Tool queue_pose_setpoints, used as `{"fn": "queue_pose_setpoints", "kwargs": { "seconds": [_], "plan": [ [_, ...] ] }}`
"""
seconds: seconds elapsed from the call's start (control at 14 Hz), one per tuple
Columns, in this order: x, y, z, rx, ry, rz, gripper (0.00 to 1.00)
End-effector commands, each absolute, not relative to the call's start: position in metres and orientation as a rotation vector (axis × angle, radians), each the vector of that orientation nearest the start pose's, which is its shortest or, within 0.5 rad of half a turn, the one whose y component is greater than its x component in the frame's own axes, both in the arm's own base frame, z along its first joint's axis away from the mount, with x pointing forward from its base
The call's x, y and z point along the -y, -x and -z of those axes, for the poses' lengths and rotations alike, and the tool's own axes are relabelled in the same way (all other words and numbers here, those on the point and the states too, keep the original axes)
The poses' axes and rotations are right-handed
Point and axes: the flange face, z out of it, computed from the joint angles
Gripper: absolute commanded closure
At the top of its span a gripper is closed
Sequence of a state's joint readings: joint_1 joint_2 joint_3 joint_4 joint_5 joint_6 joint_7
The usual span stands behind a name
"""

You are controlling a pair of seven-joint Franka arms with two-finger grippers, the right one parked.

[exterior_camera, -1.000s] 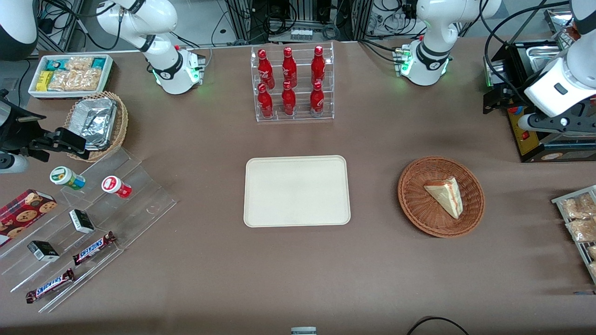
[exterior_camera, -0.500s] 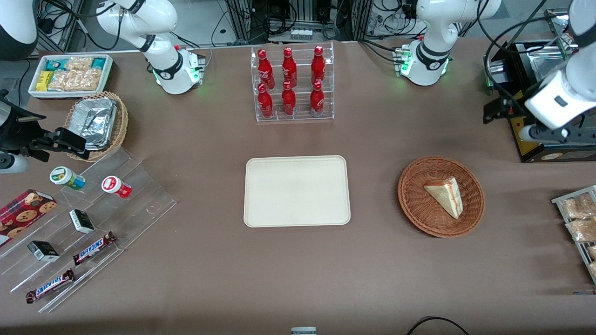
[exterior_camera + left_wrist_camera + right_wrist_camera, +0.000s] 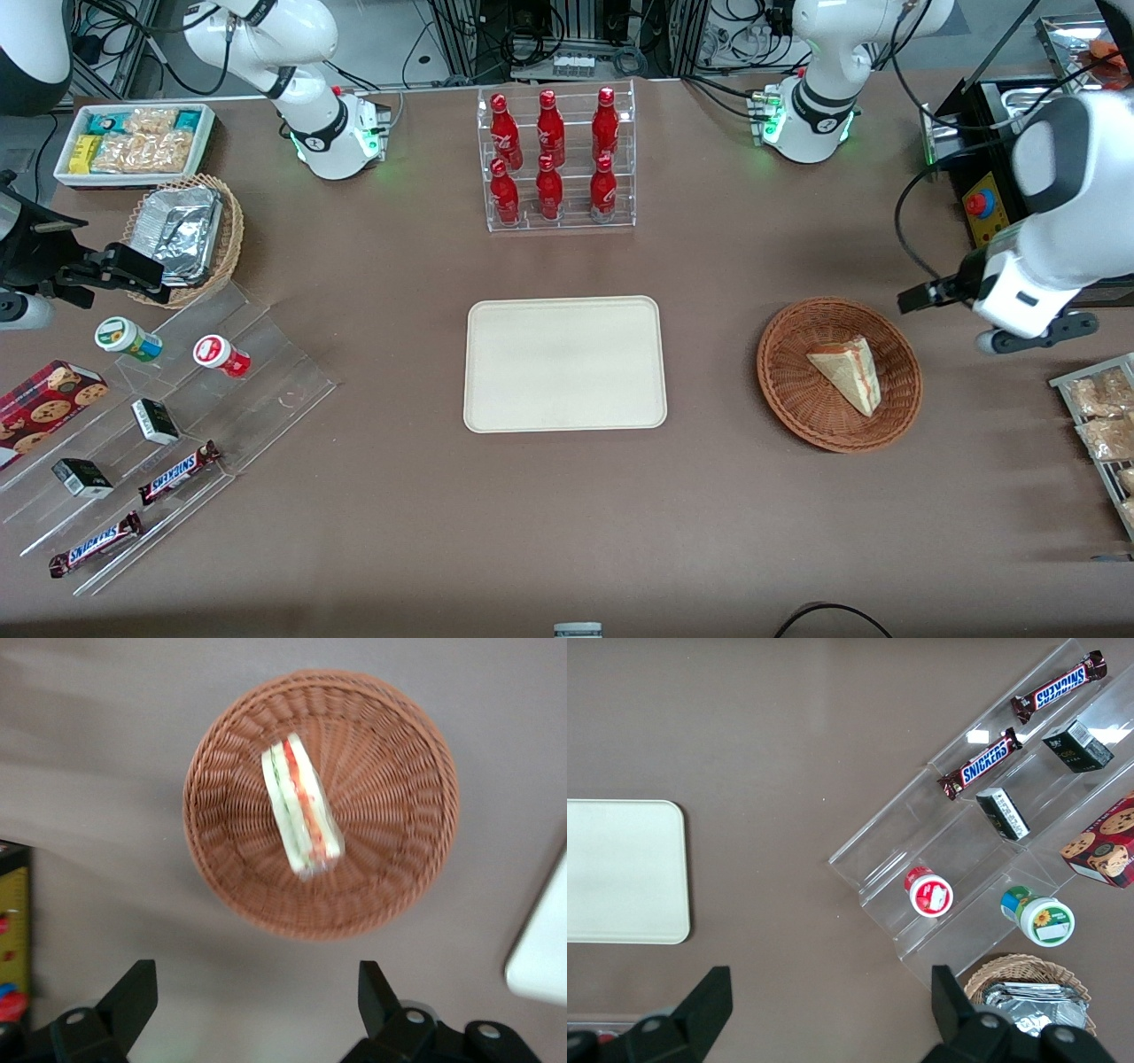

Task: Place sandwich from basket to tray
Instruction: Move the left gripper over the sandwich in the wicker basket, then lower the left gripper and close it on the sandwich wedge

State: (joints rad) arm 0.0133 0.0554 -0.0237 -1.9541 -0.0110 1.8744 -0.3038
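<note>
The sandwich (image 3: 301,806), white bread with red and green inside, is laid in the round brown basket (image 3: 403,753). The claw (image 3: 255,999) is held spread wide above bare table beside the basket's rim. The tray (image 3: 565,363) is kept well apart.

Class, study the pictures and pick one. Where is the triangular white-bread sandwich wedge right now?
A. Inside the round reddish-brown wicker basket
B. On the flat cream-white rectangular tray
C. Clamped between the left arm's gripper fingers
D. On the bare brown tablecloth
A: the triangular white-bread sandwich wedge lies inside the round reddish-brown wicker basket, the cream-white rectangular tray holds nothing, and the left arm's gripper hangs open above the table beside the basket.
</note>
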Motion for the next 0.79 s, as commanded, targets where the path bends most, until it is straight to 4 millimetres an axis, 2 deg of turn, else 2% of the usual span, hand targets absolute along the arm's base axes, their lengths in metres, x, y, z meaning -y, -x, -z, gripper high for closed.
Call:
{"fn": "queue_pose_setpoints", "kwargs": {
  "seconds": [0.0, 0.07, 0.29, 0.5, 0.57, 0.71],
  "plan": [
    [0.008, -0.536, -0.404, 0.665, 3.056, -0.114, 0.0],
    [0.008, -0.532, -0.385, 0.741, 3.053, -0.026, 0.0],
    [0.009, -0.537, -0.353, 0.905, 3.031, 0.073, 0.0],
    [0.017, -0.545, -0.312, 0.969, 3.025, 0.129, 0.0],
    [0.025, -0.545, -0.302, 0.974, 3.031, 0.155, 0.0],
    [0.026, -0.546, -0.289, 0.978, 3.031, 0.158, 0.0]
  ]
}}
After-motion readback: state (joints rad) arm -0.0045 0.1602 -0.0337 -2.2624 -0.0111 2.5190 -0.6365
